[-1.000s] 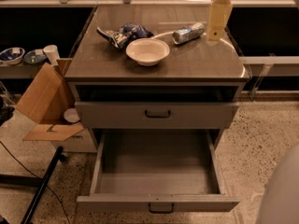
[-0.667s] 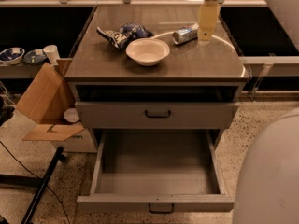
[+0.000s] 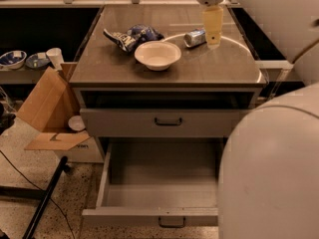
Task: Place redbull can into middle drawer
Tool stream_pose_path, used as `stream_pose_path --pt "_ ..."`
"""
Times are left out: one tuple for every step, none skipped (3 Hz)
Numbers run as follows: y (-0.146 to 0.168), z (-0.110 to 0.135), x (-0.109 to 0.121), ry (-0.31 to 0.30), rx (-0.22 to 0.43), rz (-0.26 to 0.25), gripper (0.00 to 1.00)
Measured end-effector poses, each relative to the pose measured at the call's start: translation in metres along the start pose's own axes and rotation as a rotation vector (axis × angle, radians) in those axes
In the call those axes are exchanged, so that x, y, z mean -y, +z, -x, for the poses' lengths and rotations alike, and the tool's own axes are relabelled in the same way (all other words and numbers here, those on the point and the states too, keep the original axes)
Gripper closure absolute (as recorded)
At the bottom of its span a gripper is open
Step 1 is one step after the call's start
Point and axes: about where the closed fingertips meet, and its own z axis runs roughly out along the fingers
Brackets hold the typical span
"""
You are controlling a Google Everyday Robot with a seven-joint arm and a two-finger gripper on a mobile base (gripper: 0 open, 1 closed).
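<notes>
The redbull can (image 3: 195, 37) lies on its side at the back right of the cabinet top (image 3: 209, 71), its shiny end facing left. My gripper (image 3: 213, 40) hangs straight down from the top of the view, its tip just right of the can and well above the surface. It holds nothing that I can see. Low in the cabinet, the middle drawer (image 3: 162, 195) stands pulled out, showing a bare grey floor and a dark handle on its front lip.
A white bowl (image 3: 157, 55) and a blue and white snack bag (image 3: 130, 36) sit left of the can. A shut shallower drawer front (image 3: 167, 122) is above the open one. A cardboard box (image 3: 47, 108) and a black stand leg (image 3: 45, 198) are on the floor at left. My arm's white body (image 3: 271, 168) fills the right side.
My gripper has moved left and lower, from beyond the can's right side to right beside it. My arm's body now covers much more of the right side.
</notes>
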Motion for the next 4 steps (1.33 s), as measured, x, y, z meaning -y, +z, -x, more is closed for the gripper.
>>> stream_pose_path --pt "0.005 -0.002 0.002 -0.036 -0.023 -0.017 0.0" --pt "0.007 -0.007 0.001 -0.087 0.008 -0.037 0.0" --pt "0.009 -0.02 -0.003 -0.154 0.067 -0.104 0.0" --pt "0.013 -0.028 -0.003 -0.208 0.116 -0.178 0.0"
